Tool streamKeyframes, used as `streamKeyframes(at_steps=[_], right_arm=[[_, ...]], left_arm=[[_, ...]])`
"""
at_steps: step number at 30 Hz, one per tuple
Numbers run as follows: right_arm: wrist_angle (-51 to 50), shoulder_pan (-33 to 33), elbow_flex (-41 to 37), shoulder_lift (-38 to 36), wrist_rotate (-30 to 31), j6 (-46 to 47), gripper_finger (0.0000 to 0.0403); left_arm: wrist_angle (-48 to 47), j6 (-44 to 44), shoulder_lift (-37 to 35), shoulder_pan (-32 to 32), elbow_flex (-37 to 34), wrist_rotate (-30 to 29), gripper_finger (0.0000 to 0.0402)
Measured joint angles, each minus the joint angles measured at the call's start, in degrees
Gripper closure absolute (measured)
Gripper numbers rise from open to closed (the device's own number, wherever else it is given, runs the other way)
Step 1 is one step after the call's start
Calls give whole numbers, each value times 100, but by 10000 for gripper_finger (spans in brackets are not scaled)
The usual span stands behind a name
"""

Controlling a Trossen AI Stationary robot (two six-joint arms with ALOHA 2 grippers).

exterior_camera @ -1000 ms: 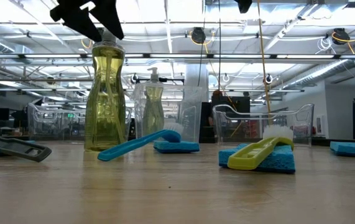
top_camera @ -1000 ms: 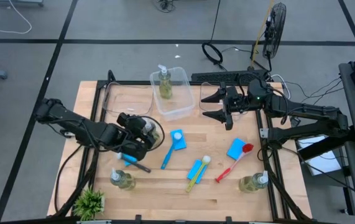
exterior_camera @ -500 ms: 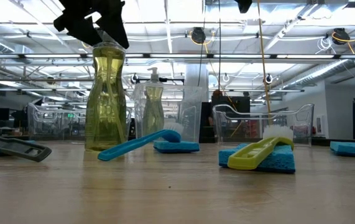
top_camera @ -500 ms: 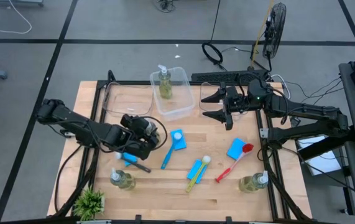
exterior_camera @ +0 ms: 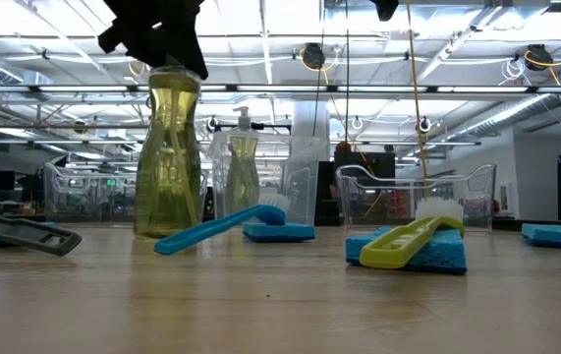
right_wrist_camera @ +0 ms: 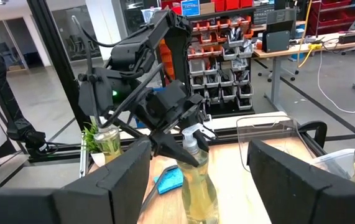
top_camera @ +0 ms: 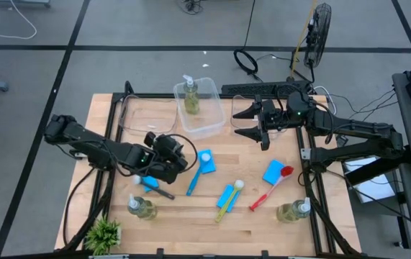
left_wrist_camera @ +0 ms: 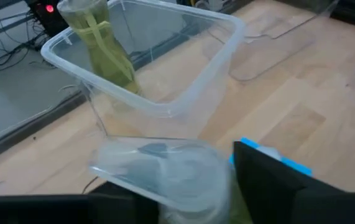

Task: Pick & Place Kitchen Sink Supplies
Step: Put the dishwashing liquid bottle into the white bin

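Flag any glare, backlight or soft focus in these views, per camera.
Low view: bright ceiling lights behind leave the left gripper a black silhouette over the glowing soap bottle; the nearest table surface is soft. Left wrist view: the bottle's pump top up close is blurred, the clear bin behind it sharper. High view: even light, no strong glare. Right wrist view: evenly lit.

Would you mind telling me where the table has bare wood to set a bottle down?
Bare wood lies between the square clear bin and the yellow brush, and along the front edge between the front-left soap bottle and the front-right soap bottle. It is crowded mid-table, around the left gripper, the blue brush and sponges.
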Motion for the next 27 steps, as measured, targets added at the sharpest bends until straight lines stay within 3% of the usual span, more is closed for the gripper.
streamKeyframes(at_steps=[4, 12, 18, 22, 27], right_arm=[[-1, 1, 0, -1, 0, 6, 149], [-2, -1, 0, -1, 0, 8, 149], [-22, 14, 0, -1, -81, 10, 149], [0, 79, 0, 49, -608, -38, 149], [-3, 330, 0, 298, -765, -107, 148]], left_arm=[[38, -33, -2, 0, 10, 21, 294], [289, 108, -37, 1, 8, 22, 294], [947, 980, -317, 39, 143, 156, 294], [1646, 1690, -540, 110, 321, 182, 294], [2735, 2810, -581, 274, 553, 594, 294]])
